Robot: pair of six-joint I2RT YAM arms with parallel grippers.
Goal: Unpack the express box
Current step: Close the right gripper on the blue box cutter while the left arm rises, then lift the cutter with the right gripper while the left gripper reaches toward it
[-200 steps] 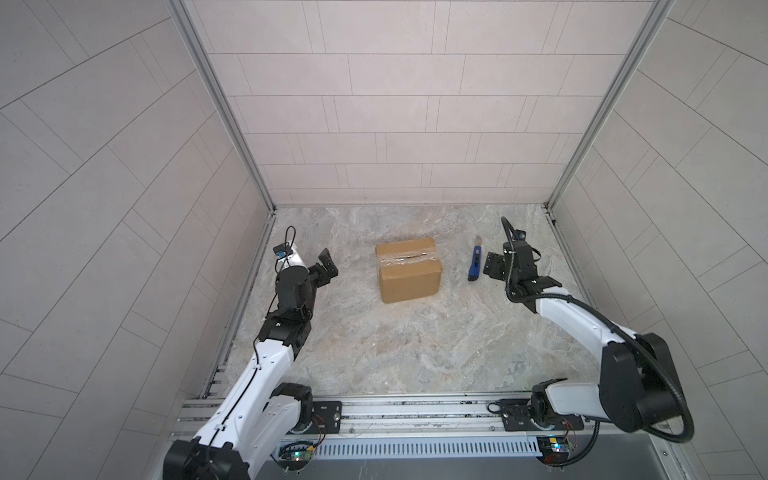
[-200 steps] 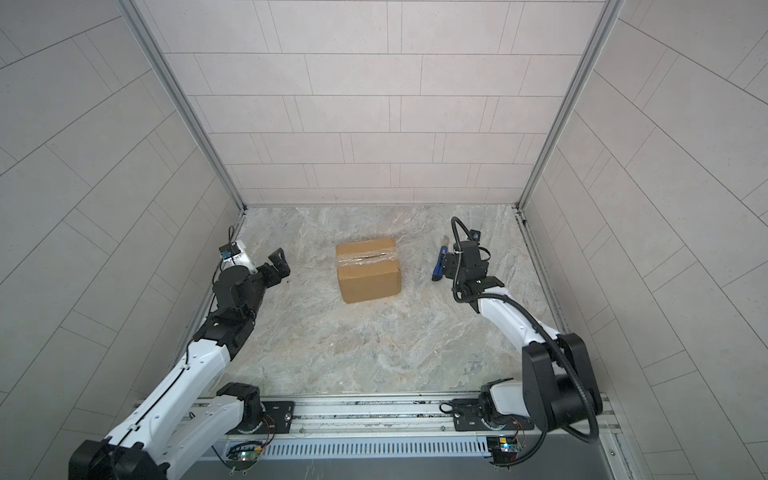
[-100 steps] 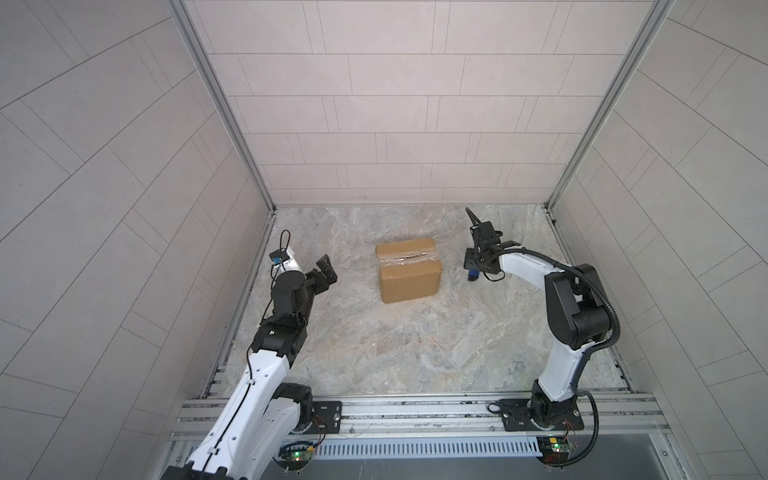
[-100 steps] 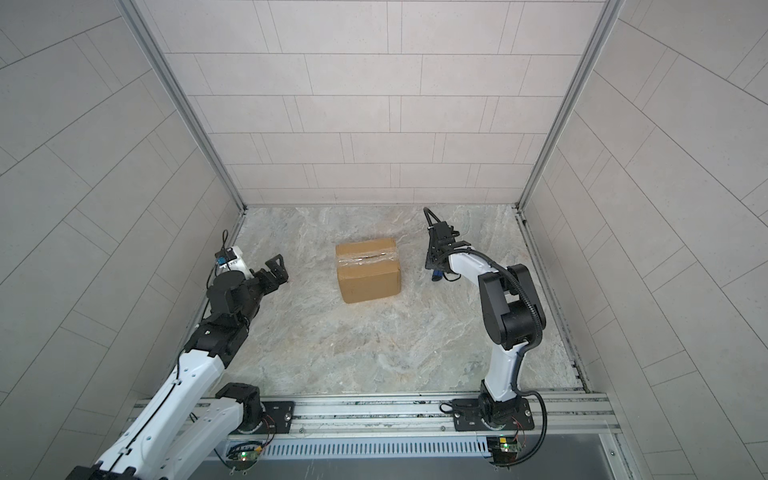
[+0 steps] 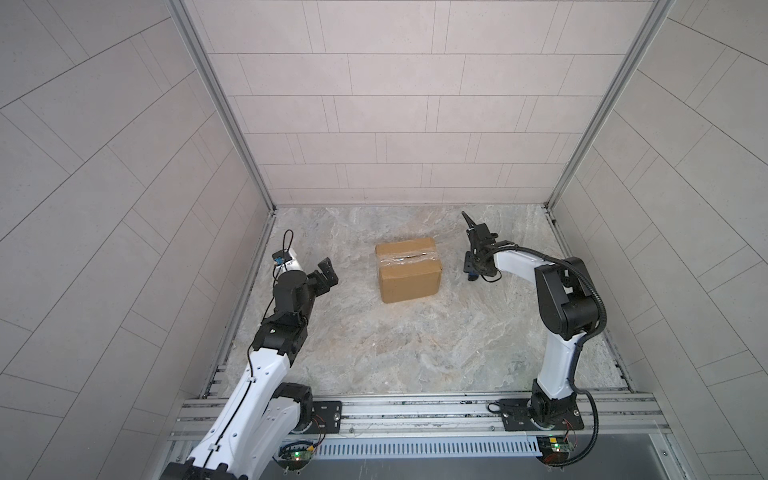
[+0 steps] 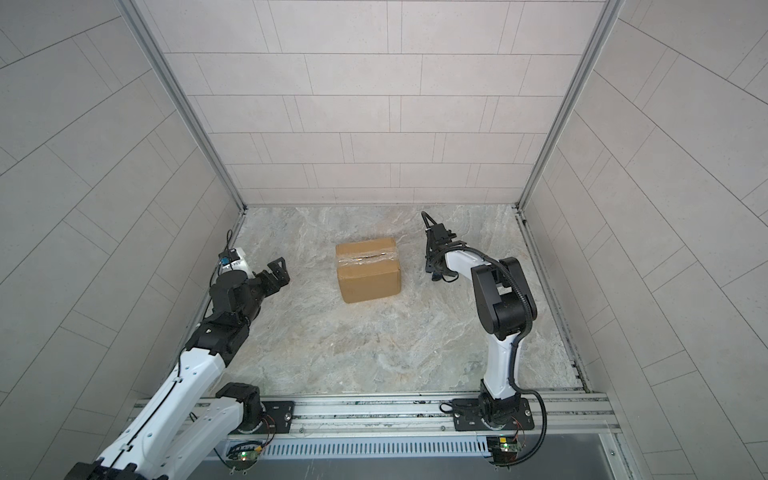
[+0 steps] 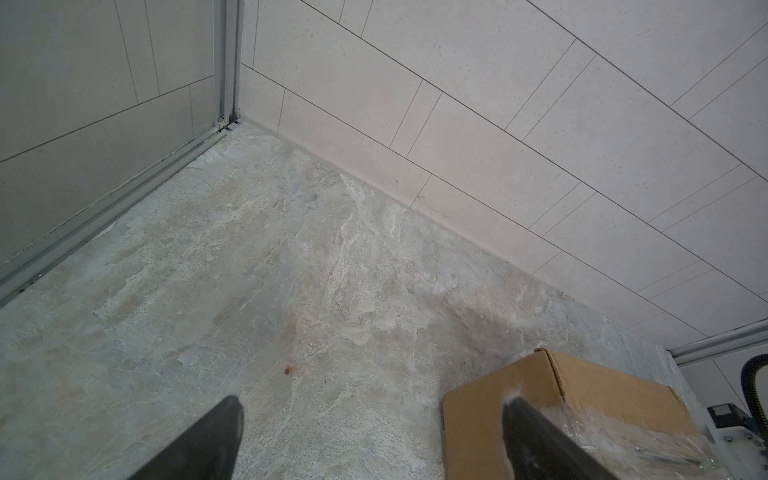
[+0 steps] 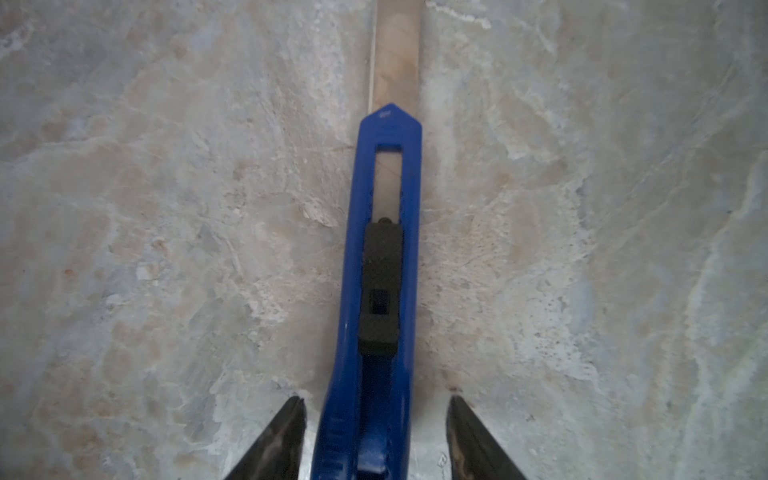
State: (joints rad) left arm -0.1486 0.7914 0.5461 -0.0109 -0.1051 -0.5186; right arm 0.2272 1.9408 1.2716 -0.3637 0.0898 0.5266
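In both top views we see the express box (image 5: 409, 270) (image 6: 368, 270), a plain brown cardboard block with glossy, wrinkled clear tape (image 5: 405, 257) over its flap seam. It sits closed near the middle of the mottled, stone-patterned worktop (image 5: 395, 345). The left hand (image 5: 328, 272) hangs to the left of it, well apart, spread and empty. The right hand (image 5: 471, 270) points down at the worktop to the right of the box; from this far we cannot quite tell whether it touches anything.

From the left wrist we see two dark, blunt fingertips (image 7: 224, 432) standing wide with nothing between them. The box's matte corner (image 7: 602, 395) shows past one of them.

From the right wrist, tapered black fingers (image 8: 282, 436) flank a slim blue plastic utility knife (image 8: 382, 187) lying flat, with a knurled black slider and a bare metal blade. Narrow gaps show on both sides, so this hand is released, not yet gripping.
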